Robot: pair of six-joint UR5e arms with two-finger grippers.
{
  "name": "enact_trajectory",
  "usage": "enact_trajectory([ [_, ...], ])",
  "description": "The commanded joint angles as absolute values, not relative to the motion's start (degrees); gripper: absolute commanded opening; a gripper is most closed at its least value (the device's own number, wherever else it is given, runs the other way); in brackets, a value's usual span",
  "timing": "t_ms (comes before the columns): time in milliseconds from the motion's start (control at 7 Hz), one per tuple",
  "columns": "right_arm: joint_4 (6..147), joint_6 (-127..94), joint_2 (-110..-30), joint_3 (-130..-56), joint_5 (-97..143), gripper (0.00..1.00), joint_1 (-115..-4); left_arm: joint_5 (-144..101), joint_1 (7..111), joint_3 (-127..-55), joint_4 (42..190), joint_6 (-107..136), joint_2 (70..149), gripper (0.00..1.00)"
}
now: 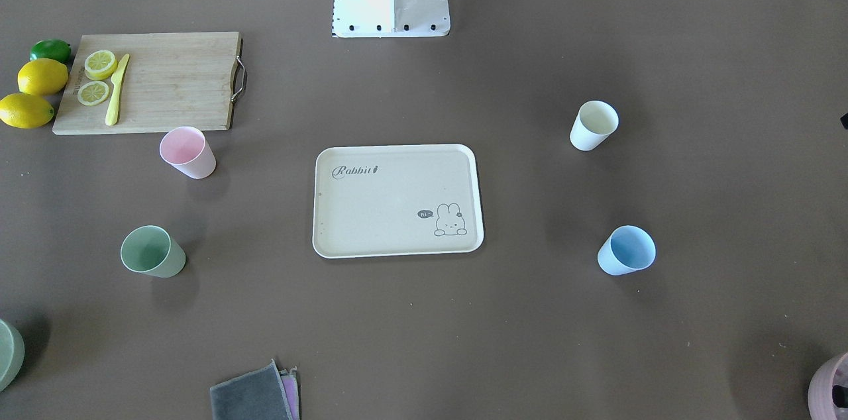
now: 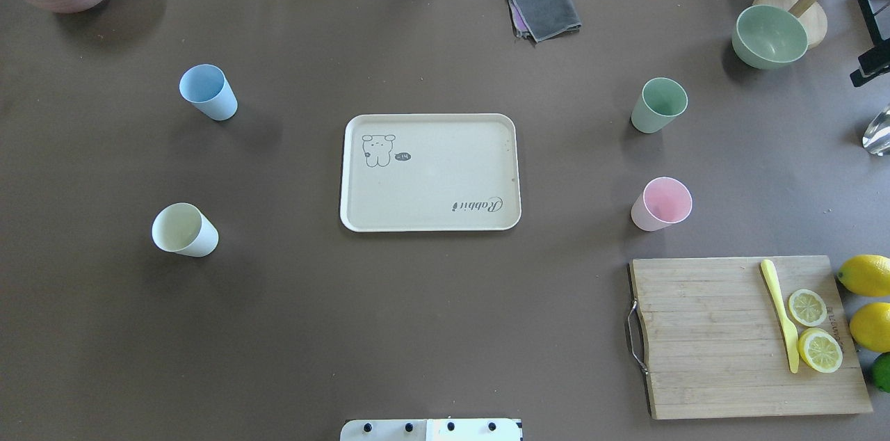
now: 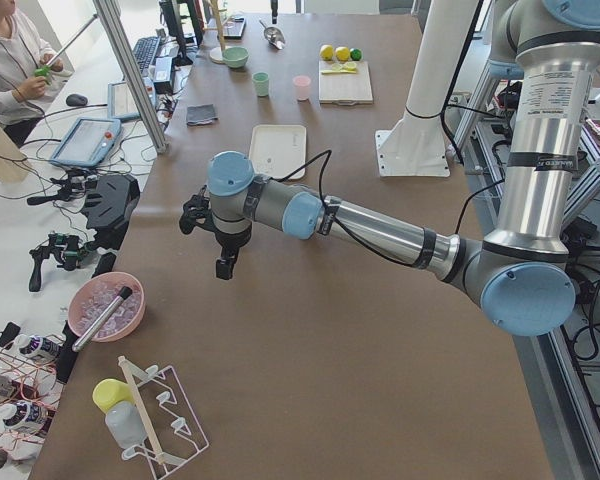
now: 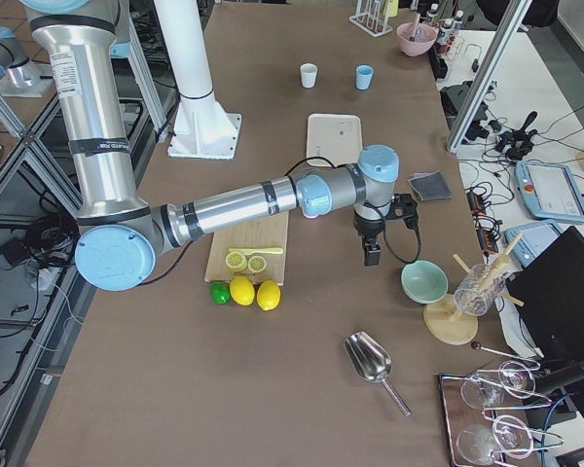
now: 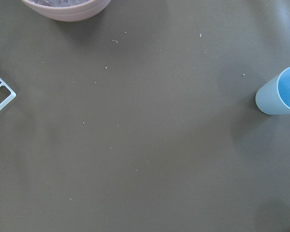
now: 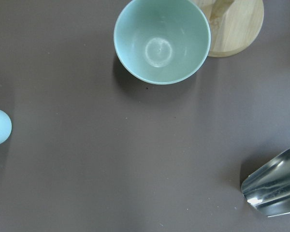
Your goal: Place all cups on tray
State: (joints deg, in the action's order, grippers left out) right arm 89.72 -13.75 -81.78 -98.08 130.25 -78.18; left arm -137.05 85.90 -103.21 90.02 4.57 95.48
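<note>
Four cups upright on the table (image 2: 431, 330), none on the tray (image 2: 445, 177) yet. Blue cup (image 2: 208, 92) and cream cup (image 2: 184, 230) sit on the robot's left, green cup (image 2: 658, 104) and pink cup (image 2: 661, 204) on its right.

Judged light, stiff, matte. The tapered walls may slip, so pinch the rim with one finger inside.

Tray reads "Rabbit"; the bubble by the bunny (image 2: 377, 149) reads "hi~".

Left gripper (image 3: 223, 262) and right gripper (image 4: 372, 251): opening can't be told. Neither has a cup.

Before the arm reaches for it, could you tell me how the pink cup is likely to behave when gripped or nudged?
The pink cup looks empty and thin-walled, so probably light and stiff. It stands upright on a base narrower than its rim, so a sideways nudge may tip it; its round tapered body would then likely roll.
</note>
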Motion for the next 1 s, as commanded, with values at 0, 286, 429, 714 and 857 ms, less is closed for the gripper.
enact_trajectory([
  [0,89.3,-13.4,-84.8,-98.7,130.6,1.0,-80.0,-136.8,87.2,-104.2,88.2,2.9,95.9,0.98],
  [286,89.3,-13.8,-84.2,-98.4,130.9,1.0,-80.0,-137.5,87.2,-106.8,88.9,3.8,91.6,0.98],
  [429,89.1,-13.8,-84.5,-98.7,131.9,1.0,-80.0,-137.1,87.0,-107.9,89.1,4.9,90.8,0.98],
  [714,87.5,-13.9,-84.5,-98.7,132.3,1.0,-80.0,-137.5,86.7,-107.7,89.2,6.6,91.3,0.97],
  [857,84.9,-14.1,-84.8,-98.4,133.8,1.0,-80.0,-137.8,86.7,-108.3,89.1,6.6,91.1,0.97],
])
